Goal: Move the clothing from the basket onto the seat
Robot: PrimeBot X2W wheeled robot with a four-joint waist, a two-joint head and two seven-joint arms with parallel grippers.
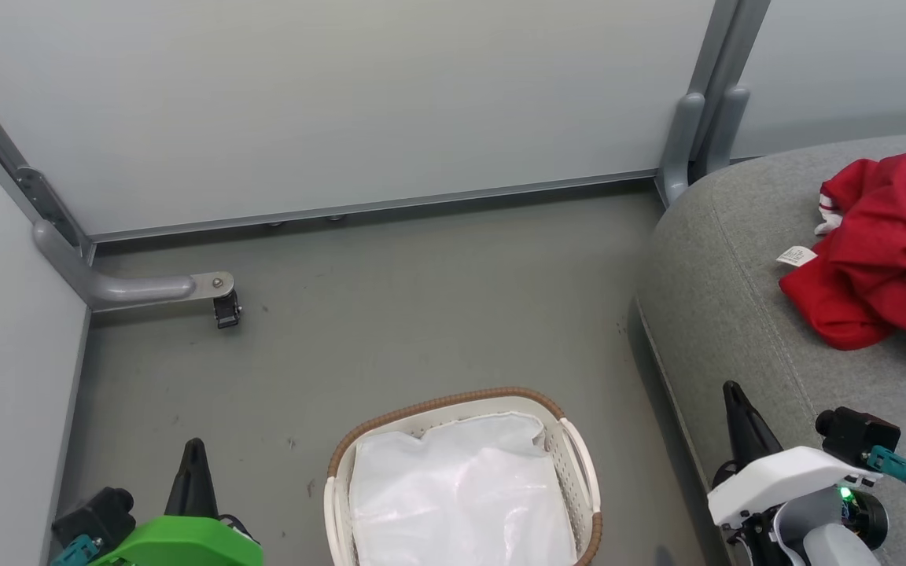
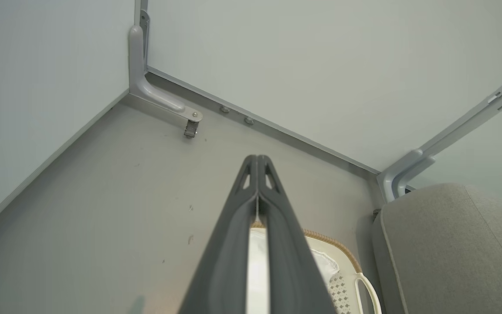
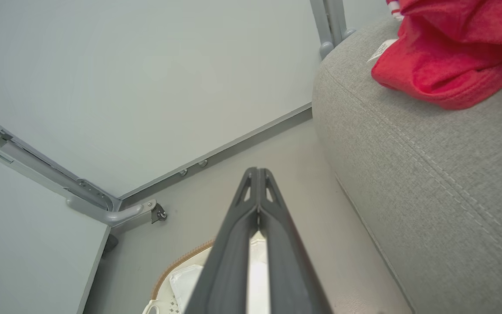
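Head view: the left gripper (image 1: 193, 472) sits low over the floor (image 1: 421, 299) and the right gripper (image 1: 740, 424) sits low against the seat's (image 1: 728, 314) near edge. Both have their fingers pressed together w/ nothing in them. The clothing (image 1: 885, 251) lies in a red heap on the seat, well apart from the basket (image 1: 437, 405). I see just the white liner (image 1: 461, 495) in there, so I judge the job about done. Main risk from here is a needless grab at the liner, which is pale, crumpled and easy to mistake for fabric, and that would drag the light basket along.

Left wrist view: the left gripper's (image 2: 257, 163) fingers are closed tip to tip, w/ the basket rim (image 2: 334, 244) just beyond them. A careless swing could knock it.

Right wrist view: the right gripper (image 3: 257, 174) is closed and empty, w/ the seat's rounded flank (image 3: 429, 174) just beside it. If that arm lifts, it could scrape the upholstery or snag the heap (image 3: 447, 56) and pull it toward the curved edge — soft cloth slides off easily there.

Surface & room: a smooth grey floor w/ a few scuffs, pale panel walls (image 1: 343, 102) on grey metal frames and a floor bracket (image 1: 146, 287) in the corner. It's tight quarters, so there's little room for wide arm moves.
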